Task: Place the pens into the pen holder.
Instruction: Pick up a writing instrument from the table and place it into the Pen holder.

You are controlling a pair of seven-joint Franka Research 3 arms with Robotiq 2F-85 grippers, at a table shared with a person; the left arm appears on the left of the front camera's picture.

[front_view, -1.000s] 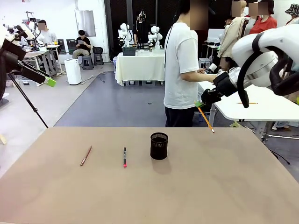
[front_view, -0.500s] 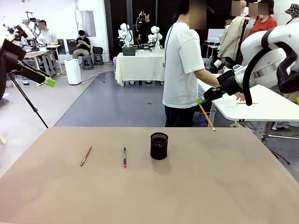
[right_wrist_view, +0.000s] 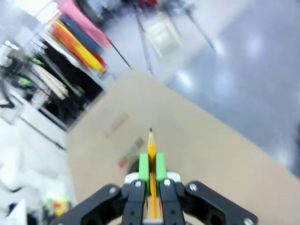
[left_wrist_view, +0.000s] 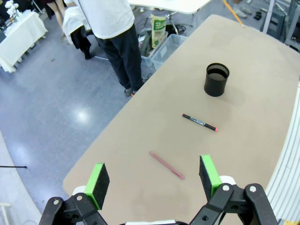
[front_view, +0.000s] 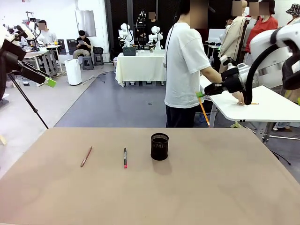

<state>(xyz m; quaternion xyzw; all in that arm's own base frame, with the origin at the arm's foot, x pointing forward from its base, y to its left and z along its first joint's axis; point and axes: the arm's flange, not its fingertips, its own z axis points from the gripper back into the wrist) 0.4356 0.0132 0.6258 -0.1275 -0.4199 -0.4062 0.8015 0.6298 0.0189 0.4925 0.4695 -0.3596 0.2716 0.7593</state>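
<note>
A tan table (front_view: 211, 187) in a busy lab, with a person at its far edge. At two o'clock from the pen holder (front_view: 159, 146), the right gripper (front_view: 201, 95) pinches an orange pencil (front_view: 203, 111) and has risen slightly since a second ago. The left gripper (left_wrist_view: 153, 174) stays spread wide. The black pen (front_view: 125, 157) and brown pencil (front_view: 86, 156) lie unmoved at the holder's nine o'clock.

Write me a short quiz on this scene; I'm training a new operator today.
1. True or false: the right gripper is shut on an orange pencil.
2. Which lies nearer the pen holder: A the black pen, or B the brown pencil?
3. Fill in: the left gripper is ___.

Key: 1 true; 2 A; 3 open.
</note>
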